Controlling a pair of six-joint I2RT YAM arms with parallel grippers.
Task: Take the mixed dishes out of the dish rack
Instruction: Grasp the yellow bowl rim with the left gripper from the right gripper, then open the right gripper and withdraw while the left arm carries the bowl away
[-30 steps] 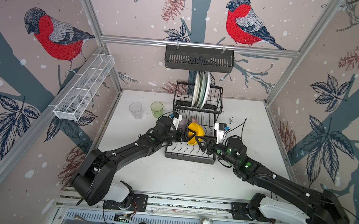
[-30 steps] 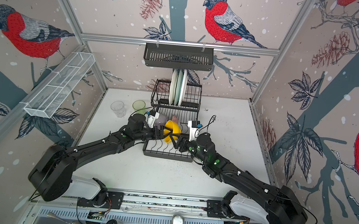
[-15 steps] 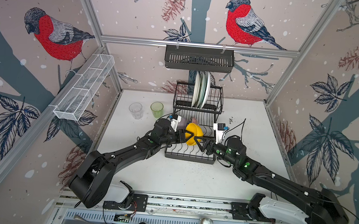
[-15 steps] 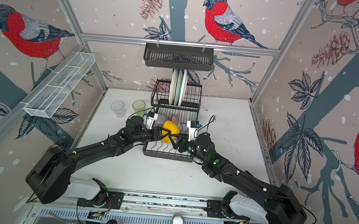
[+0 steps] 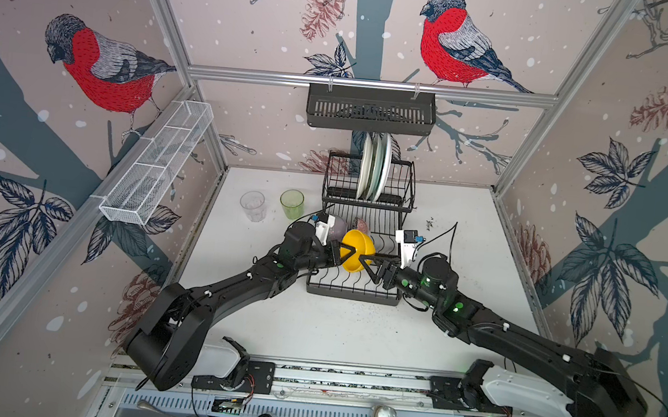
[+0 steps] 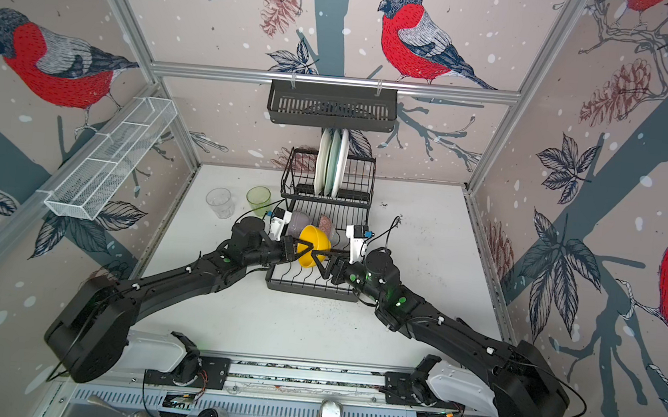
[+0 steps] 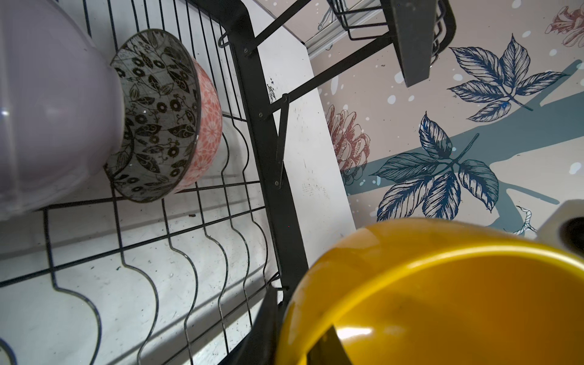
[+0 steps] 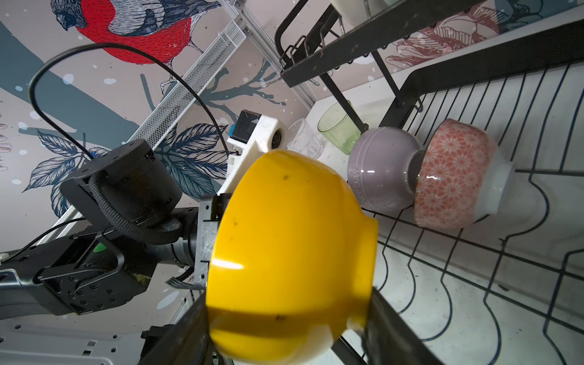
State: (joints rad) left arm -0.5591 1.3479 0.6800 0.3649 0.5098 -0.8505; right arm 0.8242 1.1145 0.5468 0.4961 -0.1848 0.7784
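Bowls lie on their sides in the low part of the dish rack [image 5: 357, 296]. They are the lilac bowl [image 5: 337, 230] and the pink-patterned bowl [image 5: 363, 223]. The two touch, and the lilac one's foot pokes into the pink one's open side.

The yellow bowl [image 5: 357, 257] is not down with them. It is tipped on its side just over the curvy wires at the front of the low part, and both arms have hold of it.

The left gripper [image 5: 339, 256] has its jaws pinched tight on the bowl's rim. In the left wrist view one dark finger [image 7: 328, 346] sits inside the bowl.

The right gripper [image 5: 364, 262] comes from the other side. Its jaws are wide and clamped on the round body of the bowl. In the right wrist view its fingers [image 8: 390, 322] press on the two sides of the bowl.

Three plates [image 5: 374, 167] stand on edge in the top part of the rack, close together.

The green glass [image 5: 291, 204] and the clear glass [image 5: 253, 206] stand upright on the white table [image 5: 312, 328]. They are side by side, to the left of the rack and near it
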